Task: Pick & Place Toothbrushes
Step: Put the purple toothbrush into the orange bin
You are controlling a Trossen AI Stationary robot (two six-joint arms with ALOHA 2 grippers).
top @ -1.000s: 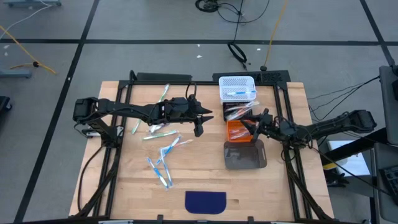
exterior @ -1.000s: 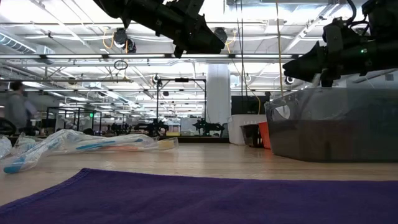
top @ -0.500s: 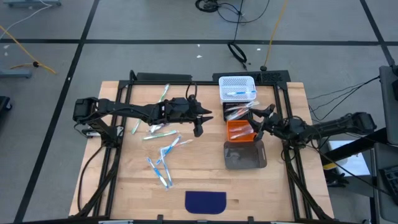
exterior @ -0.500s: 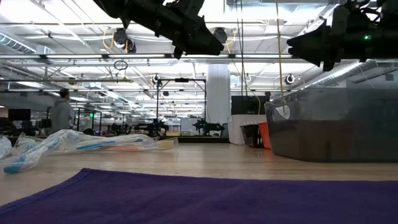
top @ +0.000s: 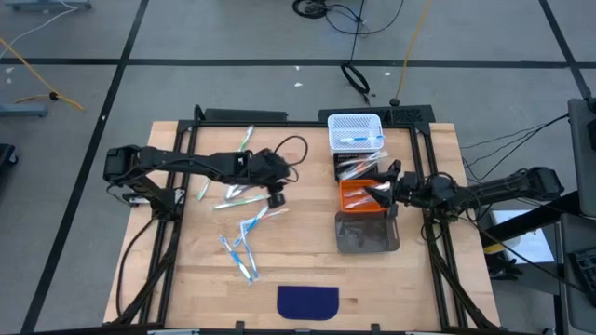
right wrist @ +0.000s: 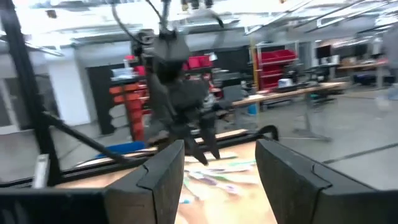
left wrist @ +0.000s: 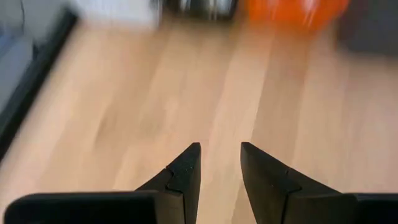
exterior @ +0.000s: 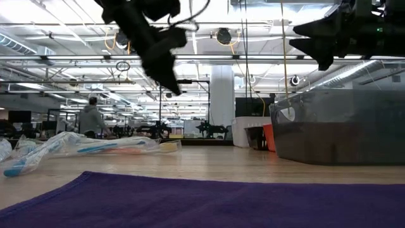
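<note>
This is a big robot lab. Behind the wooden table are long ceiling lights, more work tables, red shelves, and a person at 9 o'clock.

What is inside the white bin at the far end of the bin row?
The white bin holds at least one blue toothbrush lying across its perforated floor in the high view. Whether more lie beneath it cannot be told; the low view does not show inside.
</note>
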